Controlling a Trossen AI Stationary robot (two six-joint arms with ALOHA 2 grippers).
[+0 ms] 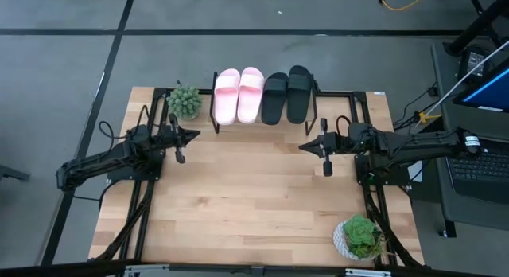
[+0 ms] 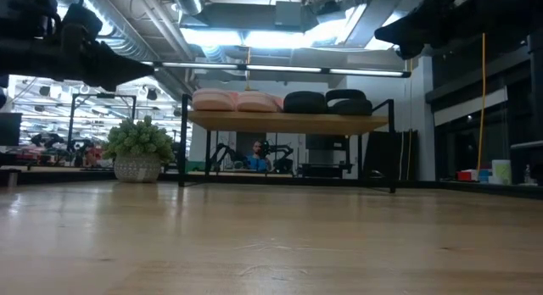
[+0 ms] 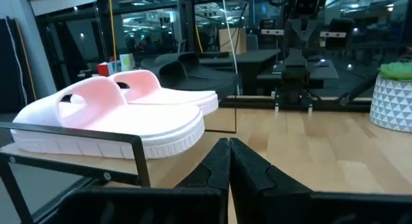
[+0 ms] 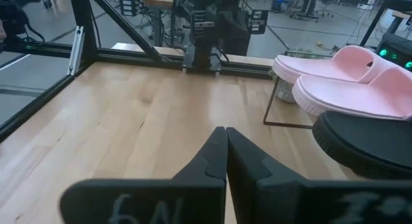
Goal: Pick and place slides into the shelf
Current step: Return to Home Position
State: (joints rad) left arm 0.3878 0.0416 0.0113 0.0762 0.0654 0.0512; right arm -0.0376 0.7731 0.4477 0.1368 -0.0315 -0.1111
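Note:
Two pale pink slides [image 1: 238,95] and two black slides [image 1: 287,95] lie side by side, soles down, on the shelf [image 2: 288,123], a low rack with a light plank top and black legs at the table's far edge. The low view shows the pink slides [image 2: 235,100] left of the black slides [image 2: 327,101]. My left gripper [image 1: 196,134] hovers shut over the table's left side, near the shelf's left end. My right gripper [image 1: 301,146] hovers shut on the right side, below the shelf's right end. Neither holds anything.
A small green plant in a pot [image 1: 184,101] stands by the shelf's left end. Another potted plant [image 1: 359,237] sits near the table's near right corner. The bare wooden tabletop [image 1: 246,189] stretches between the arms. A laptop [image 1: 485,86] sits off the table's right.

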